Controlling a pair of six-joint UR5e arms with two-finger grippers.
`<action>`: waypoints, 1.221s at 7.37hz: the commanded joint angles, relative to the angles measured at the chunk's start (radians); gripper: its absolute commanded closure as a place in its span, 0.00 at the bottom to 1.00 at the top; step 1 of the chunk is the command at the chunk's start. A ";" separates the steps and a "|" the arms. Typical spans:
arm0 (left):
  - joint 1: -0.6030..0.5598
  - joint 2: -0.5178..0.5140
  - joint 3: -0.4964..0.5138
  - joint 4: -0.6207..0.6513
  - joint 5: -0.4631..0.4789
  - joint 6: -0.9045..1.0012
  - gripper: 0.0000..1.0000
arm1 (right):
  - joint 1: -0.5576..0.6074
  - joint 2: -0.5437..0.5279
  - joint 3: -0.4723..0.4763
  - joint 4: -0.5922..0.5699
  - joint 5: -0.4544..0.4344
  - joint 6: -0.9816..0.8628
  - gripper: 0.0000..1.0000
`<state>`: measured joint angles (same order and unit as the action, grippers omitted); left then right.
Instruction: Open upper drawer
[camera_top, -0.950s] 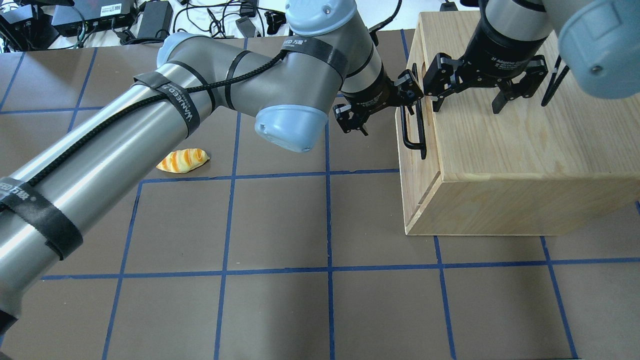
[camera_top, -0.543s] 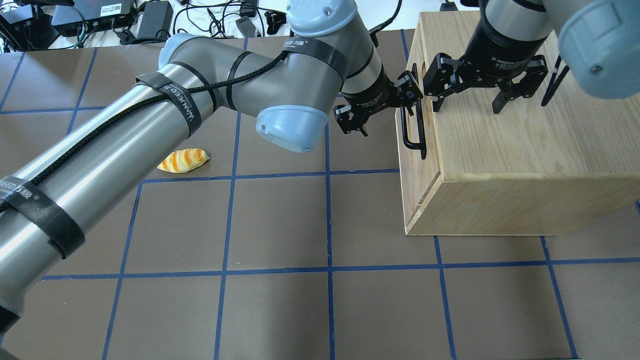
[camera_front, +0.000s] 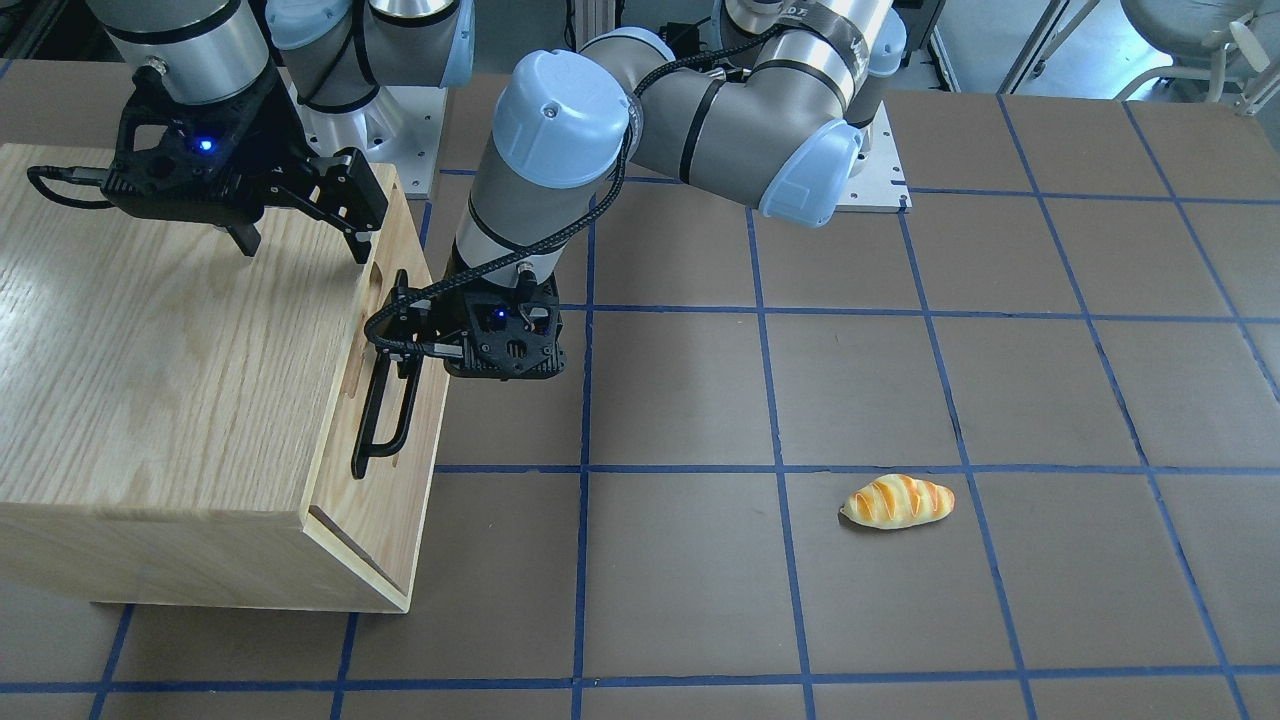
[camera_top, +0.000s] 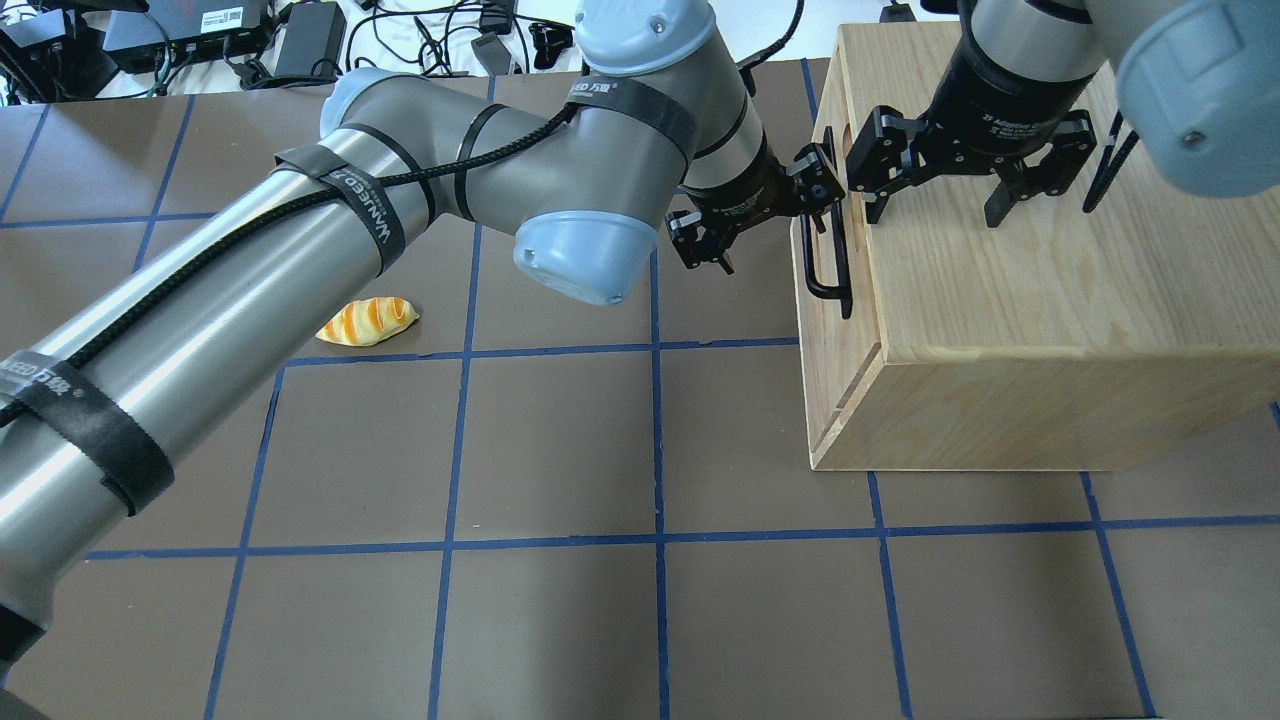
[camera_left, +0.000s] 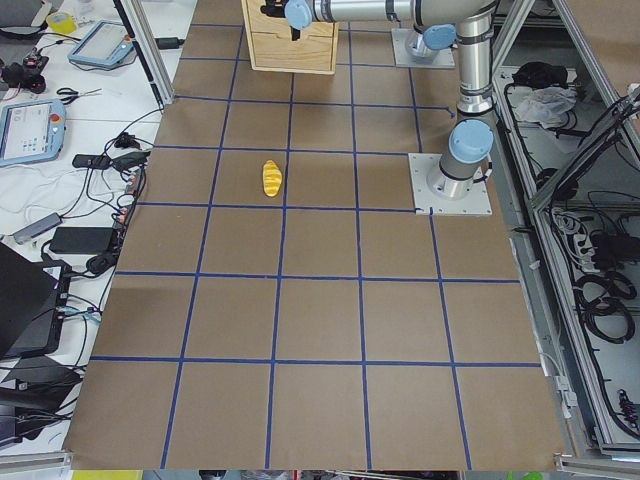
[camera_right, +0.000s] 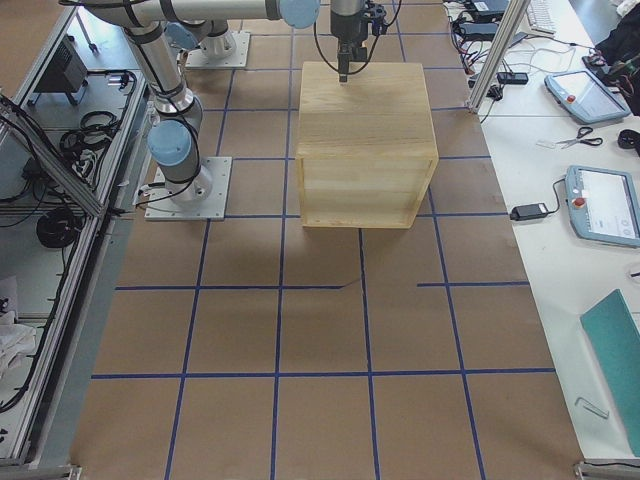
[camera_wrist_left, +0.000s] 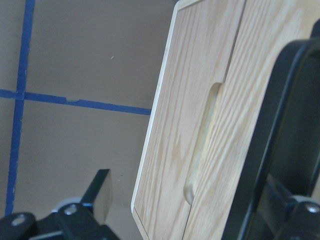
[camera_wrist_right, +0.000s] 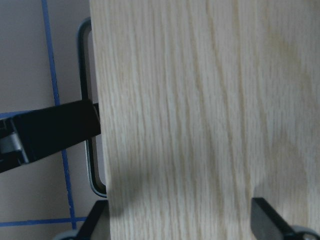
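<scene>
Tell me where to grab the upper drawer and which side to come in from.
Grip the black bar handle near its middle, approaching the front of the upper drawer from the open table side. The bar stands off the wood and leaves a gap, so one finger should fit behind it. A central hold should pull evenly.

The brown table (camera_top: 560, 450), marked in squares with blue tape, carries a wooden cabinet (camera_top: 1050, 300) on the robot's right and a small bread roll (camera_top: 366, 321) well apart on its left.

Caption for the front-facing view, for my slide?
Left tool at the drawer handle, right tool open over the cabinet top, bread aside.
</scene>
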<state>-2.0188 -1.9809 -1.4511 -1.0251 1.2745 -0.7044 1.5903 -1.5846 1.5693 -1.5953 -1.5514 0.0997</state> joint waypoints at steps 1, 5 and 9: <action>0.000 -0.003 0.021 -0.012 0.017 0.005 0.00 | 0.000 0.000 0.000 0.000 0.001 0.000 0.00; 0.000 -0.004 0.026 -0.013 0.054 0.016 0.00 | 0.000 0.000 0.000 0.000 -0.001 0.000 0.00; 0.003 0.004 0.029 -0.015 0.100 0.025 0.00 | 0.000 0.000 0.000 0.000 -0.001 0.000 0.00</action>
<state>-2.0173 -1.9783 -1.4230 -1.0400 1.3626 -0.6857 1.5907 -1.5846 1.5692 -1.5953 -1.5516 0.0997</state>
